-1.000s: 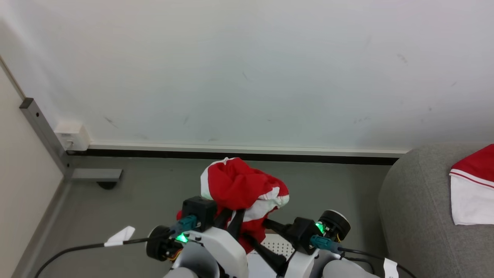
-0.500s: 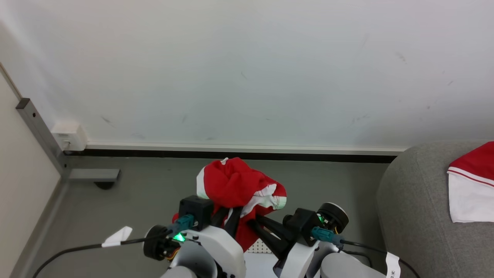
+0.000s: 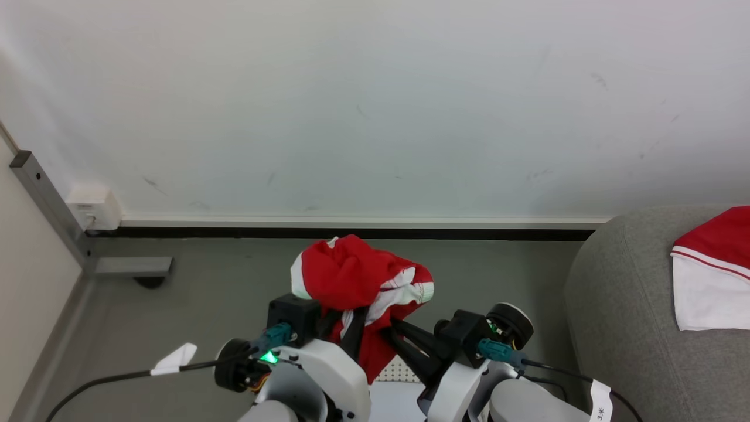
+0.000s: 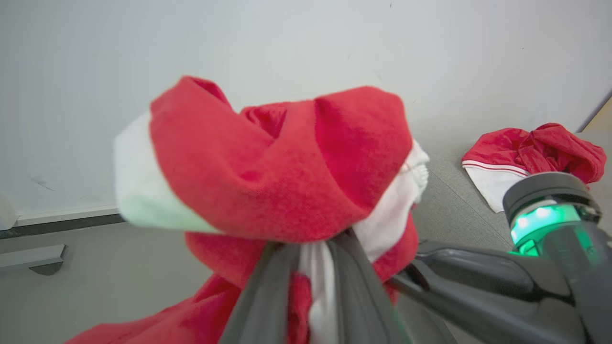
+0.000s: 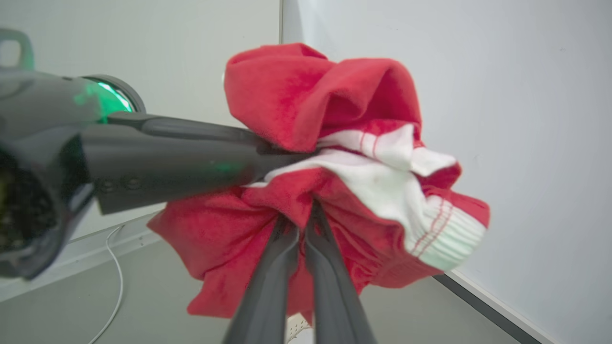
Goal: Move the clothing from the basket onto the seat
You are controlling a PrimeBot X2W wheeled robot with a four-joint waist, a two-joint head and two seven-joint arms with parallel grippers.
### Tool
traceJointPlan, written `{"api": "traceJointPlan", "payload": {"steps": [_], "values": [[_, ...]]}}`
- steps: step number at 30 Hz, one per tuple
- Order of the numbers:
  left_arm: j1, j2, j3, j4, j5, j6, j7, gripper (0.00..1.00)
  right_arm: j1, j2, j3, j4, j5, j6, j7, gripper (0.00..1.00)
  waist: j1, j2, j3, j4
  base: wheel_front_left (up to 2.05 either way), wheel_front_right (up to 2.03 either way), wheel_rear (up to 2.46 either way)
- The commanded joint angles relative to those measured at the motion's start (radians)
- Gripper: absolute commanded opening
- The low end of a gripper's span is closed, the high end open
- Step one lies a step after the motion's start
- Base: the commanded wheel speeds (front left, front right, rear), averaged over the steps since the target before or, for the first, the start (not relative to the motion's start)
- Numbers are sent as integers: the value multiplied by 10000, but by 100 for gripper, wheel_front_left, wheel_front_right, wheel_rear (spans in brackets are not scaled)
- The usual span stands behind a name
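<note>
A bunched red and white garment [image 3: 357, 278] with striped trim hangs above the floor, held from below by both grippers. My left gripper [image 3: 348, 321] is shut on its white underside [image 4: 313, 267]. My right gripper [image 3: 394, 335] is shut on a red fold [image 5: 303, 222], and the left gripper's fingers [image 5: 181, 153] cross that view. A patch of the perforated white basket [image 3: 399, 371] peeks out below, between my arms. The grey sofa [image 3: 621, 328] stands at the right with another red and white garment [image 3: 709, 269] lying on it, the same garment [image 4: 530, 153] showing in the left wrist view.
A white wall [image 3: 375, 105] with a dark baseboard rises close ahead. At the left stand a grey metal post [image 3: 47, 199] and a wall socket box [image 3: 94, 206]. A black cable with a white tag [image 3: 173, 358] runs over the grey floor.
The right gripper's fingers, spread apart a second ago, have come together on the garment. The whole head view has slid a little left, so the camera turned; the garment stays held up.
</note>
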Motion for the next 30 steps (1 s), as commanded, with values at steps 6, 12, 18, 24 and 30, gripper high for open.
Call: {"api": "traceJointPlan", "payload": {"steps": [6,12,18,24,30], "values": [[-46,63,44,19,-33,93,-136,100,115,-167,-376,-65,-92,-24,-56,0,-1,0,18,-107,0,0,0],[39,150,119,-38,-90,157,-214,100,111,-461,-634,-164,-240,-24,-53,0,-1,0,56,-528,0,0,0],[96,166,157,-93,-170,209,-244,100,118,-725,-824,-370,-339,-24,-49,0,-1,0,154,-1310,0,0,0],[46,235,165,-184,-174,241,-241,100,176,-1366,-1296,-844,-389,-24,-47,0,-1,0,415,-2504,0,0,0],[-44,248,112,-263,-96,266,-277,100,407,-2134,-2199,-1361,-596,-26,-49,0,-1,0,686,-3613,0,0,0]]}}
